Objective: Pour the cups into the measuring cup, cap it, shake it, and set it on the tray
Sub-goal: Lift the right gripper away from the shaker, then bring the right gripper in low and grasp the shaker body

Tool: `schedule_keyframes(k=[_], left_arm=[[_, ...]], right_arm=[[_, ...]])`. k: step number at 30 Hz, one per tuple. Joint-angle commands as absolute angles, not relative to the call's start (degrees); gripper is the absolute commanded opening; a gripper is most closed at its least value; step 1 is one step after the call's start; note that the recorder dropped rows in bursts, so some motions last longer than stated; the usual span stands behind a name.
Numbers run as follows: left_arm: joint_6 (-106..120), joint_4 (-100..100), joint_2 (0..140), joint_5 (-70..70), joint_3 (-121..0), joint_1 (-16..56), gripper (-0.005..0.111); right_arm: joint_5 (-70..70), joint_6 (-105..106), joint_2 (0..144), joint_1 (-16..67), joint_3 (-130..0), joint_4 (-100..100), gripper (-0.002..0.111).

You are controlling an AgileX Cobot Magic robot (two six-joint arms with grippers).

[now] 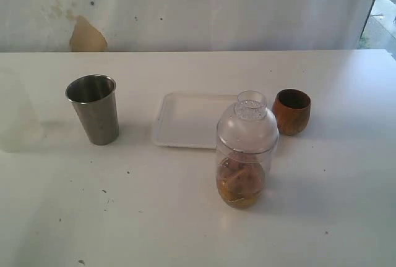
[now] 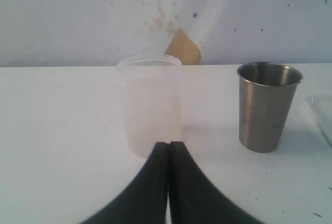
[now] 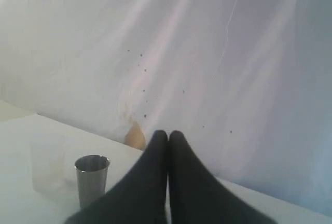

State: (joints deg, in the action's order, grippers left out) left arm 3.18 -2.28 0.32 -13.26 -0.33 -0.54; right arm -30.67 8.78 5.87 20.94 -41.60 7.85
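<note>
tray (image 1: 185, 122) mid-table | capped measuring cup (image 1: 246, 156) hides its near right corner | steel tumbler (image 1: 94, 109) left | wooden cup (image 1: 291, 111) right | milky cup (image 2: 150, 102) left of tumbler | left gripper (image 2: 168, 146), right gripper (image 3: 168, 135) closed, empty

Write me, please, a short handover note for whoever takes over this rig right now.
Hands: left hand and right hand both shut, holding nothing.
Things: measuring cup, amber contents inside, domed lid on, stands on the table in front of the tray, not on it. The steel tumbler stands upright left of the tray, the wooden cup upright to its right.
Done: pouring, apparently; capping. Shaking: cannot tell.
Left: set the measuring cup on the tray.
</note>
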Motion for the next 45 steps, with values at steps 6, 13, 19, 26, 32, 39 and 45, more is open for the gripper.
schedule_keyframes(k=[6, 13, 19, 26, 32, 39, 45], left_arm=[[3.1, -2.2, 0.0, -13.3, 0.0, -0.8, 0.000], [3.1, -2.2, 0.0, -13.3, 0.0, -0.8, 0.000], [3.1, -2.2, 0.0, -13.3, 0.0, -0.8, 0.000], [3.1, -2.2, 0.0, -13.3, 0.0, -0.8, 0.000], [3.1, -2.2, 0.0, -13.3, 0.0, -0.8, 0.000], [3.1, -2.2, 0.0, -13.3, 0.0, -0.8, 0.000], [3.1, -2.2, 0.0, -13.3, 0.0, -0.8, 0.000]], right_arm=[[-38.5, 5.8, 5.5, 20.6, -41.3, 12.0, 0.000], [-39.8, 6.1, 11.4, 20.6, -34.9, 13.2, 0.005], [-37.5, 14.0, 23.2, 20.6, -27.2, 20.9, 0.068], [-25.0, 14.2, 36.1, 20.6, -24.0, 26.2, 0.103], [-12.6, 24.3, 46.6, 20.6, -19.9, 32.4, 0.103], [6.6, 33.9, 53.9, 27.1, -12.8, 36.0, 0.103], [17.4, 26.5, 59.4, 34.5, -11.2, 24.8, 0.103]])
